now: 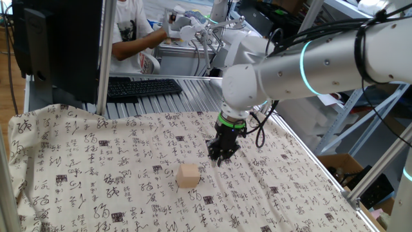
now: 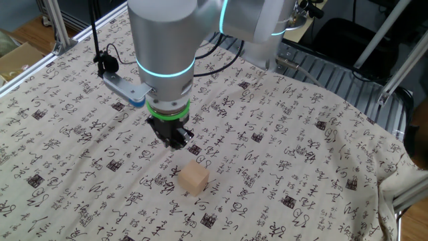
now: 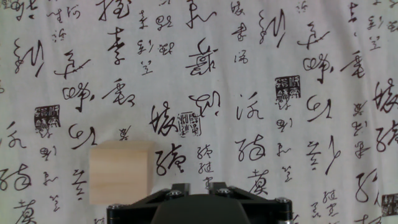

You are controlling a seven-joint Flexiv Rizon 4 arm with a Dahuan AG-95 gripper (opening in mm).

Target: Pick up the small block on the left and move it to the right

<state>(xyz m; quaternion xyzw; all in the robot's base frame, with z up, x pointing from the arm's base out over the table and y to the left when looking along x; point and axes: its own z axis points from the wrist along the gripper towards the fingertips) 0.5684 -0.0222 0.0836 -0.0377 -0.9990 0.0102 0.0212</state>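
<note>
Small block (image 1: 188, 175) (image 2: 193, 179) (image 3: 121, 173): plain light tan wooden cube, unmarked, seen resting flat and upright on the calligraphy-printed cloth (image 1: 96, 167), ungrasped. It is framed at the lower left of the hand view.

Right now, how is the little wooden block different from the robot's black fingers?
The small block is light tan wood; the fingers are black.
The block is a plain cube with flat sides; the fingers form a narrow tip at the end of the gripper.
The block lies on the printed cloth; the fingers hang from the arm beside it, not touching it.
The block looks wider than the fingertips.
</note>
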